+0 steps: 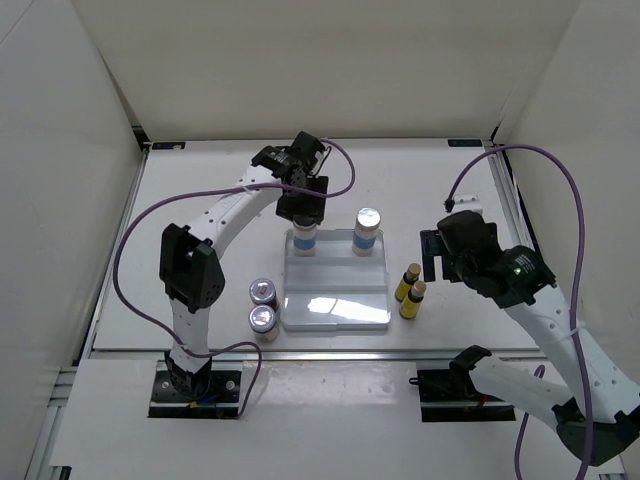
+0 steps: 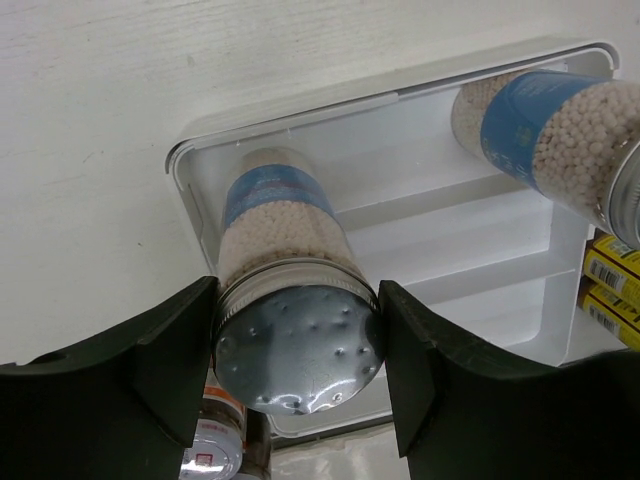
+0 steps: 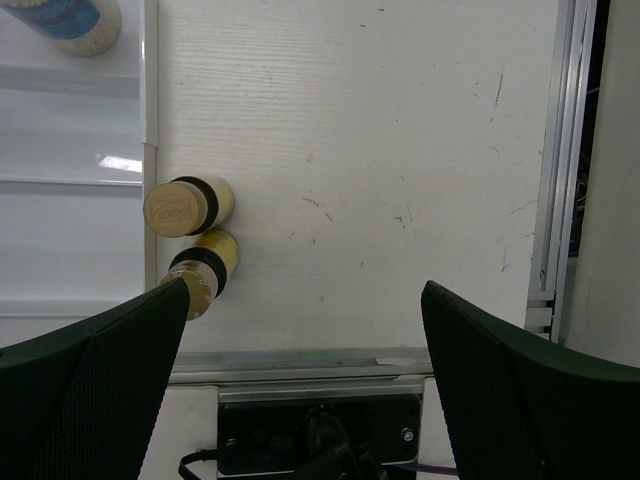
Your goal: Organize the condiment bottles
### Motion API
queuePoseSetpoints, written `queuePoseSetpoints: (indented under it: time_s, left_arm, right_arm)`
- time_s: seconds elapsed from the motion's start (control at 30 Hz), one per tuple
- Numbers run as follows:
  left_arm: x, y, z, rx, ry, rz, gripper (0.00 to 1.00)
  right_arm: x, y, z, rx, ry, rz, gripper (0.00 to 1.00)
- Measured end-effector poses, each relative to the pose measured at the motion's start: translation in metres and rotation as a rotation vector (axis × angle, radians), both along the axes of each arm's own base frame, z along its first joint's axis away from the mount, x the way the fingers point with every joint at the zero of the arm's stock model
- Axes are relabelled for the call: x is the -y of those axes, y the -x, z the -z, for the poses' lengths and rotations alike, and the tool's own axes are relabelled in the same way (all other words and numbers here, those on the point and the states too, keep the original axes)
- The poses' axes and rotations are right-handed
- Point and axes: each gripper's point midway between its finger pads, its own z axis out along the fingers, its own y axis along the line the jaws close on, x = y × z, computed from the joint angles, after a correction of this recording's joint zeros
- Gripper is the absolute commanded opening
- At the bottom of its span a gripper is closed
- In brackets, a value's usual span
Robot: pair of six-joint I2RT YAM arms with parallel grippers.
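A robotics lab test cell. Plain white panels (image 1: 330,60) box in the white desk (image 1: 440,190) behind and either side of the stepped tray (image 1: 335,310). An aluminium rail (image 3: 562,150) runs right of the tray. Nearer than it, two bolted-down arms (image 1: 225,215) trail purple cables (image 1: 118,262).

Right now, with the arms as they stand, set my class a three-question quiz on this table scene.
1. How many bottles stand in the tray?
2. True or false: the right gripper holds a yellow bottle.
3. The left gripper grips: A a jar, B a white bottle by its cap, C the tray's rim.
Key: 1 two, both white; 2 false, it is open and empty; 3 B.
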Motion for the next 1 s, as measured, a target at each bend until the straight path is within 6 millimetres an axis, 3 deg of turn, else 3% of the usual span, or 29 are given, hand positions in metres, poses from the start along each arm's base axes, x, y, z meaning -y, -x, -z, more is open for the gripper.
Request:
queuePoseSetpoints:
  time_s: [0.03, 0.1, 0.13, 0.27, 0.47, 0.63, 0.7, 0.87, 1.0]
  left_arm:
    - [0.000, 0.000, 0.001, 0.000, -0.003, -0.002, 0.54]
    - [-0.002, -0.002, 0.001, 0.006, -0.010, -0.010, 0.95]
    - [-0.003, -0.003, 0.001, 0.009, -0.014, -0.016, 1.00]
    - [-0.002, -0.007, -0.003, 0.031, -0.013, -0.024, 1.00]
    - [0.004, -0.016, -0.024, 0.088, 0.025, -0.019, 1.00]
    - [-0.005, -0.012, -0.048, 0.135, 0.049, -0.032, 1.00]
    - [-0.020, -0.004, -0.063, 0.178, 0.045, -0.053, 1.00]
    - [-0.088, 0.037, -0.090, 0.280, -0.013, -0.153, 1.00]
    - [-0.143, 0.066, -0.069, 0.272, -0.119, -0.258, 1.00]
  right_arm:
    - [-0.001, 0.000, 0.001, -0.003, 0.000, -0.001, 1.00]
    - [-0.002, -0.001, 0.002, -0.008, 0.001, -0.003, 1.00]
    - [-0.002, -0.001, 0.002, -0.010, 0.001, -0.004, 1.00]
    - [-0.003, -0.002, 0.005, -0.022, 0.008, -0.005, 1.00]
    - [-0.005, -0.004, 0.008, -0.040, 0.014, -0.008, 1.00]
    - [-0.006, -0.003, 0.009, -0.043, 0.016, -0.014, 0.85]
    - [-0.007, -0.003, 0.010, -0.050, 0.012, -0.021, 0.83]
    - [-0.017, -0.005, 0.021, -0.114, 0.018, -0.049, 0.81]
    - [-0.030, -0.009, 0.043, -0.229, 0.044, -0.075, 0.79]
